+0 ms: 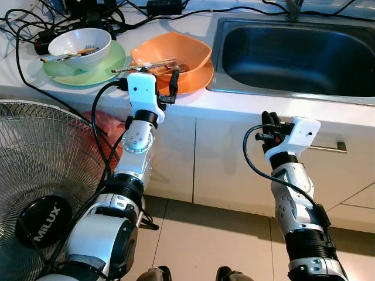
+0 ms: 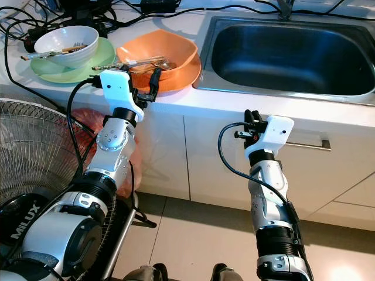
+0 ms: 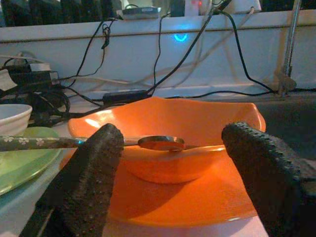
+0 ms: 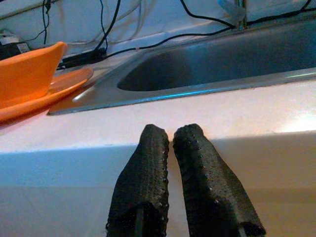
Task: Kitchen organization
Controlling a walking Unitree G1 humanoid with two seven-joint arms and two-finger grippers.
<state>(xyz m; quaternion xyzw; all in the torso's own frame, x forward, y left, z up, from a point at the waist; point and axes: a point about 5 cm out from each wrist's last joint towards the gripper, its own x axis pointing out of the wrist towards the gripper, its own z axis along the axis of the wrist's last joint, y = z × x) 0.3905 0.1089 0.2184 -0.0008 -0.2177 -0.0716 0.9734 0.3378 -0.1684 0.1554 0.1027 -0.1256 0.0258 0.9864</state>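
Observation:
An orange bowl (image 1: 173,51) sits on an orange plate (image 1: 198,79) on the white counter, with a spoon (image 3: 160,143) and chopsticks (image 1: 146,66) lying across it. Left of it a white bowl (image 1: 79,44) holding utensils rests on a green plate (image 1: 114,65). My left gripper (image 1: 170,88) is open at the counter's front edge, just before the orange plate, its fingers (image 3: 96,163) spread wide toward the bowl. My right gripper (image 1: 269,126) is shut on nothing, held below the counter edge in front of the cabinet.
A steel sink (image 1: 293,52) lies right of the orange dishes. Black cables (image 1: 35,23) tangle at the counter's back. A standing fan (image 1: 41,175) and a red bag (image 1: 96,126) stand at the lower left. A cabinet handle (image 1: 328,146) is by the right gripper.

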